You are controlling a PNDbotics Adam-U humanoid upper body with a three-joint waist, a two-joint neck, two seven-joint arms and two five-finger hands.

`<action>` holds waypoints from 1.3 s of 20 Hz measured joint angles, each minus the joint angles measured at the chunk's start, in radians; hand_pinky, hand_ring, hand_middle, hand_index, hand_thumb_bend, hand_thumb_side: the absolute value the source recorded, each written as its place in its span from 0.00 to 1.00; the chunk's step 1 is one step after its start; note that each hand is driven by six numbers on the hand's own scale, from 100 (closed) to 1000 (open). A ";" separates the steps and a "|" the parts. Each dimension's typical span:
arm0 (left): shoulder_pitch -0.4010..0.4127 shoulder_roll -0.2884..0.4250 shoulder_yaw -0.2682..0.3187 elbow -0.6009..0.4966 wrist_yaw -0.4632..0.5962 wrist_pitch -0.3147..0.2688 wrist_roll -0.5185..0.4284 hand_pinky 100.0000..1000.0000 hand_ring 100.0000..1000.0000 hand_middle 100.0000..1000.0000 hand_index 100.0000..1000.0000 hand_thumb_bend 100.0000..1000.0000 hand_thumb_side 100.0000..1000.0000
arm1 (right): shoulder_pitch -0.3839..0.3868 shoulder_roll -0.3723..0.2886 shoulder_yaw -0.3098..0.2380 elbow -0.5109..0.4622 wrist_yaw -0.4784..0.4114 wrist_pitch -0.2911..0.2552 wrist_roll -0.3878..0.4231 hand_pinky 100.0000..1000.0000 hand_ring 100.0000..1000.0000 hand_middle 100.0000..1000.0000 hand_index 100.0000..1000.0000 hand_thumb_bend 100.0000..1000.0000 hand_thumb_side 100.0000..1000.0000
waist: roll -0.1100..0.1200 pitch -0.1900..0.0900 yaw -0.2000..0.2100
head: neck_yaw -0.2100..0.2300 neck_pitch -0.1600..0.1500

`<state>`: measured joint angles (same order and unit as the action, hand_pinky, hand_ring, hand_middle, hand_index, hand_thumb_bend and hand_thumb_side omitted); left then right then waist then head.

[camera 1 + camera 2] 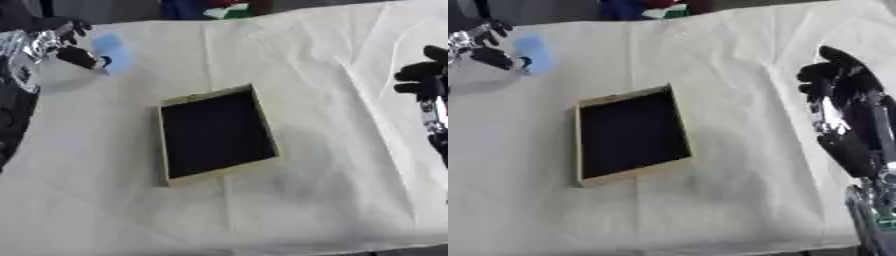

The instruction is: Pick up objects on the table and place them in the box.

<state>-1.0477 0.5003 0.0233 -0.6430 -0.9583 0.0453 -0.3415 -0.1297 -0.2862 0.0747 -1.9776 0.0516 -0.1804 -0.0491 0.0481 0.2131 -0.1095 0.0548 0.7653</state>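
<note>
Box empty, first pick only just under way at the far left corner.

The box (217, 134), a shallow tan-rimmed tray with a dark floor, lies in the middle of the cloth-covered worktop (332, 200), and nothing can be seen inside it, so by the look of things no object has been placed yet. The left hand (80, 56) is at the far left of the worktop with its fingers spread open at the edge of a pale blue object (112, 50); whether the object is lifted clear of the cloth cannot be told. The right hand (833, 80) hangs at the right edge, away from the box, fingers open and holding nothing. What remains is getting the blue object to the box and releasing it there; no other loose object shows on the cloth.
</note>
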 measured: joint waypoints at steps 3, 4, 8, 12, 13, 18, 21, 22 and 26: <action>0.002 -0.001 0.000 0.001 -0.002 0.007 0.004 0.78 0.78 0.81 0.93 0.36 0.31 | -0.002 0.000 0.000 0.000 0.000 0.000 0.000 0.67 0.70 0.63 0.86 0.00 0.49 | 0.000 0.004 0.000 | 0.000 0.000; 0.002 -0.001 0.000 0.001 -0.003 0.010 0.004 0.78 0.78 0.81 0.93 0.35 0.32 | -0.002 0.000 0.000 0.000 0.000 0.000 0.000 0.67 0.70 0.62 0.86 0.00 0.49 | 0.001 0.005 0.000 | 0.000 0.000; 0.010 -0.001 0.000 0.003 -0.006 0.022 0.004 0.77 0.78 0.81 0.93 0.34 0.33 | -0.002 0.001 0.000 0.003 0.003 0.000 0.000 0.67 0.70 0.62 0.86 0.00 0.49 | 0.003 0.010 -0.001 | 0.000 0.000; 0.013 -0.002 0.000 0.006 -0.008 0.040 0.012 0.77 0.77 0.80 0.93 0.34 0.33 | -0.003 0.003 0.000 0.006 0.003 0.000 0.000 0.67 0.70 0.62 0.86 0.00 0.49 | 0.003 0.014 -0.001 | 0.000 0.000; 0.015 -0.002 0.000 0.007 -0.008 0.043 0.014 0.77 0.77 0.80 0.93 0.34 0.34 | -0.003 0.003 0.000 0.006 0.003 0.000 0.000 0.67 0.70 0.62 0.86 0.00 0.49 | 0.003 0.015 -0.001 | 0.000 0.000; 0.018 -0.009 0.000 0.007 -0.007 0.054 0.018 0.77 0.77 0.80 0.93 0.35 0.34 | -0.006 0.008 0.000 0.006 0.004 -0.001 0.001 0.67 0.70 0.62 0.86 0.00 0.49 | 0.003 0.016 -0.001 | 0.000 0.000; 0.019 -0.009 0.000 0.007 -0.001 0.056 0.023 0.76 0.77 0.79 0.93 0.37 0.34 | -0.006 0.009 0.000 0.006 0.005 -0.002 0.002 0.67 0.70 0.62 0.86 0.00 0.49 | 0.003 0.017 -0.003 | 0.000 0.000; 0.019 -0.009 0.000 0.007 0.002 0.055 0.026 0.76 0.77 0.79 0.93 0.37 0.35 | -0.007 0.009 0.000 0.006 0.005 -0.002 0.002 0.67 0.70 0.62 0.86 0.00 0.49 | 0.003 0.018 -0.004 | 0.000 0.000; 0.020 -0.009 0.000 0.007 0.018 0.050 0.038 0.75 0.75 0.76 0.90 0.37 0.34 | -0.007 0.009 0.000 0.006 0.006 -0.002 0.003 0.67 0.70 0.62 0.86 0.00 0.49 | 0.003 0.021 -0.006 | 0.000 0.000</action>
<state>-1.0279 0.4914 0.0233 -0.6358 -0.9404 0.0948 -0.3038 -0.1364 -0.2768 0.0747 -1.9719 0.0573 -0.1829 -0.0463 0.0511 0.2339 -0.1157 0.0544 0.7653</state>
